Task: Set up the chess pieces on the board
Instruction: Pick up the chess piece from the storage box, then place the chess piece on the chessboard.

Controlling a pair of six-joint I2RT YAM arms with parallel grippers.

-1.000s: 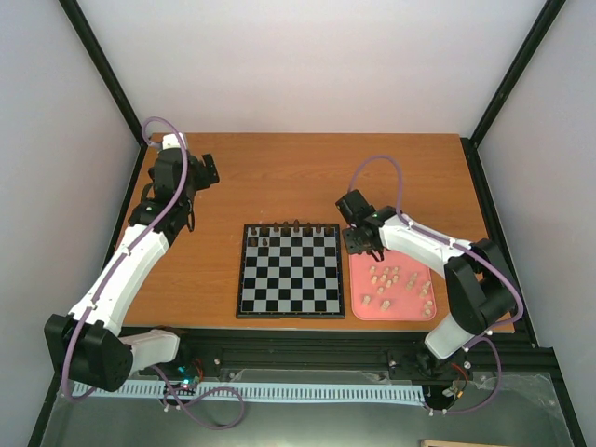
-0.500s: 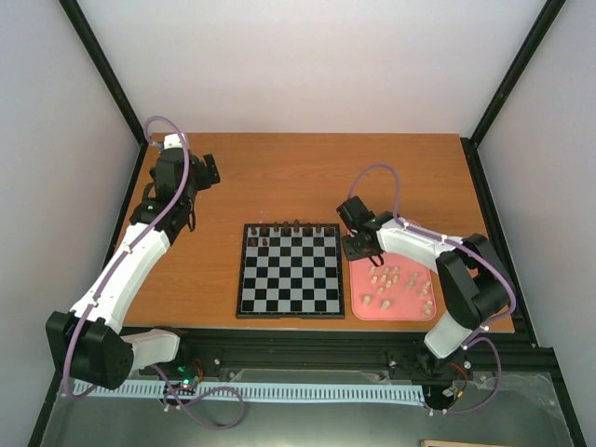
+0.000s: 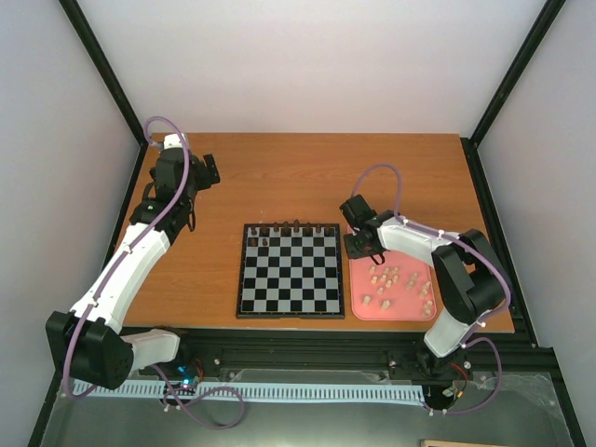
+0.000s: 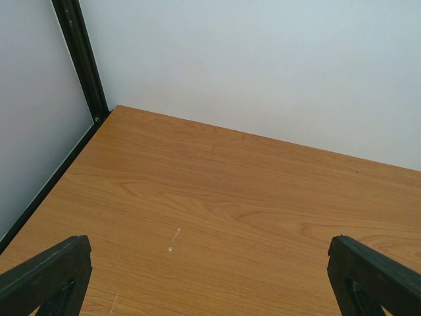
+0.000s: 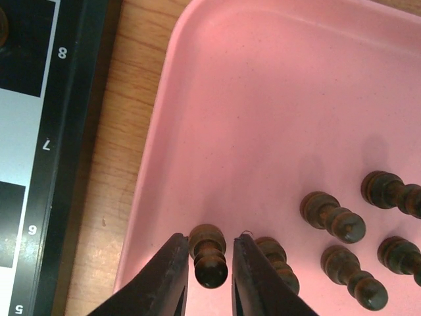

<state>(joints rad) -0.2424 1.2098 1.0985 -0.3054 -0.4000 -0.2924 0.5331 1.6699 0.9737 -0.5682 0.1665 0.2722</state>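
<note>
Right pincer (image 5: 209,242), seen from its own wrist camera at the bottom edge of the frame. Its two black fingers (image 5: 172,276) stand one on each side of a single chess piece (image 5: 209,257), very close to it. Whether they already press it cannot be told. The chess piece is dark brown turned wood with a rounded head and a ringed collar. It stands upright on the pink tray (image 5: 263,99), near the tray's upper left corner. Several more brown pieces (image 5: 332,216) of the same make stand upright at lower right, one just beside the right-hand finger.

Along the left edge of this frame runs the board (image 5: 72,131), its black border printed with white numerals. In the overhead view the board sits at centre frame, just left of the tray. A row of dark pieces (image 3: 284,225) stands along its upper edge, with two more (image 3: 264,241) a square below.

Left pincer (image 4: 209,257), at upper left in the overhead view, hangs released over the wooden table (image 4: 230,184), its fingers spread wide.
</note>
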